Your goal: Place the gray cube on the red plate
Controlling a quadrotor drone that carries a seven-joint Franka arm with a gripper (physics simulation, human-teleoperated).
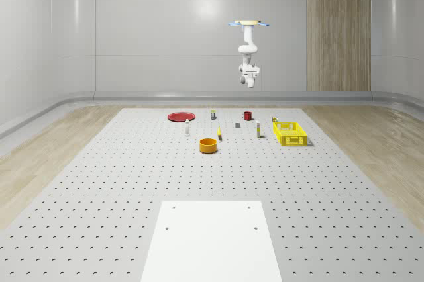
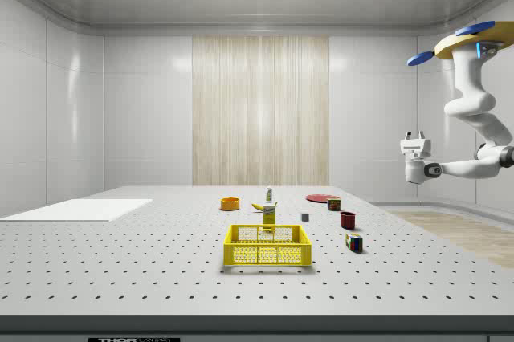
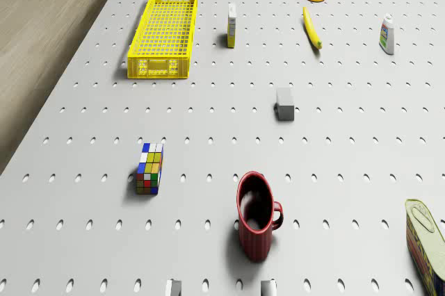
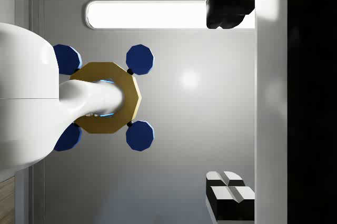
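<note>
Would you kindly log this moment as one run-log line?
drone: hovering high above table's far end | gripper: aloft, pointing up, holding nothing | gray cube: on table, untouched | red plate: bare

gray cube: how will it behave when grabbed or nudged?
The gray cube looks like a solid block with flat faces, so it should probably stay rigid and slide rather than roll. It sits squat on the table, so tipping seems unlikely. Its smooth sides may be a bit slippery. Small size suggests it is light.
</note>
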